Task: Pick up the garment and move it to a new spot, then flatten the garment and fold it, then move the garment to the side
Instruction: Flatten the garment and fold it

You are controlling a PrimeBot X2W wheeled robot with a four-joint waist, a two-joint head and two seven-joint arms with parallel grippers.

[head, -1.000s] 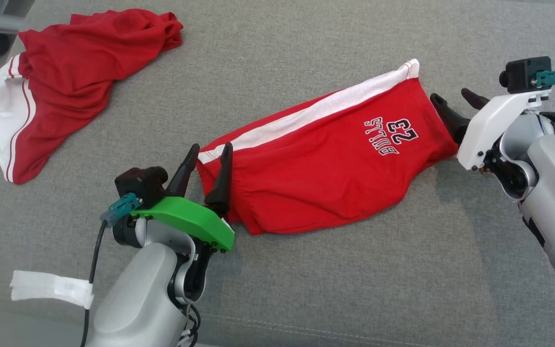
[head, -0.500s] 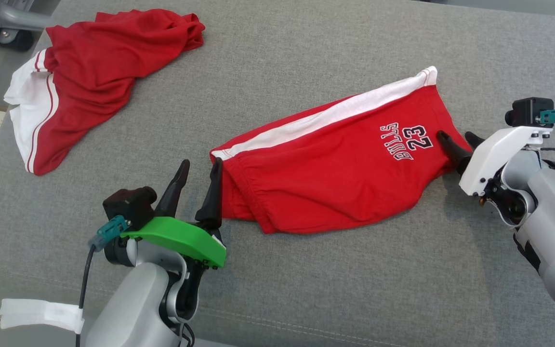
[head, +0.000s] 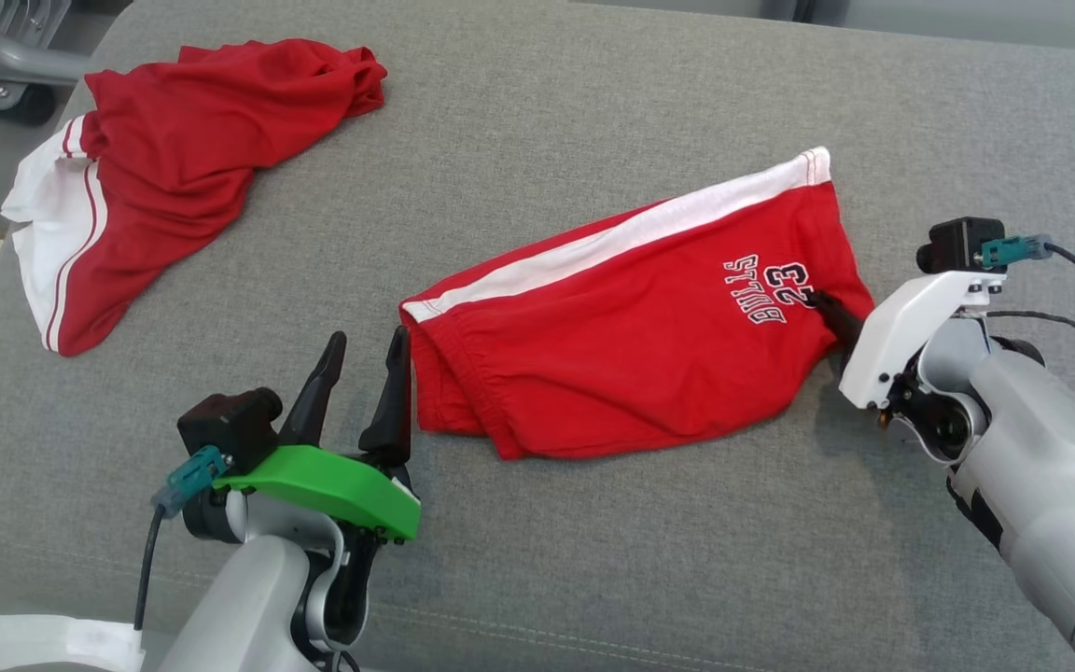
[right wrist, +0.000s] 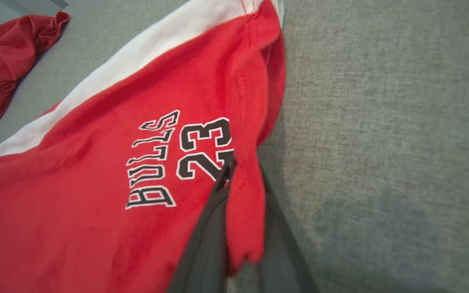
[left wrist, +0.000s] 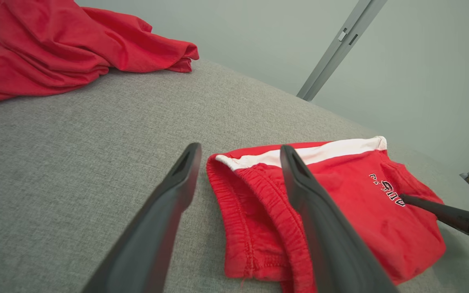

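The red shorts [head: 621,327] lie spread across the middle of the grey fabric-covered tabletop [head: 593,541], running slantwise from the near left toward the far right edge. A white side stripe [head: 612,238] runs along their far edge, and the black-and-white "BULLS 23" lettering [right wrist: 177,158] sits close to their right-hand end. The right tool [head: 822,303] is at that end, just beside the lettering, its two dark fingers [right wrist: 206,236] pinched together on a raised fold of the red cloth. The left tool [head: 368,336] stands at the gathered waistband end [left wrist: 259,211] with its fingers spread apart and nothing between them. One finger is over bare tabletop and the other is right at the waistband's edge; whether it touches the cloth cannot be told. A second, darker red garment [head: 164,159] with white trim lies crumpled in the far left corner, well apart from the shorts.
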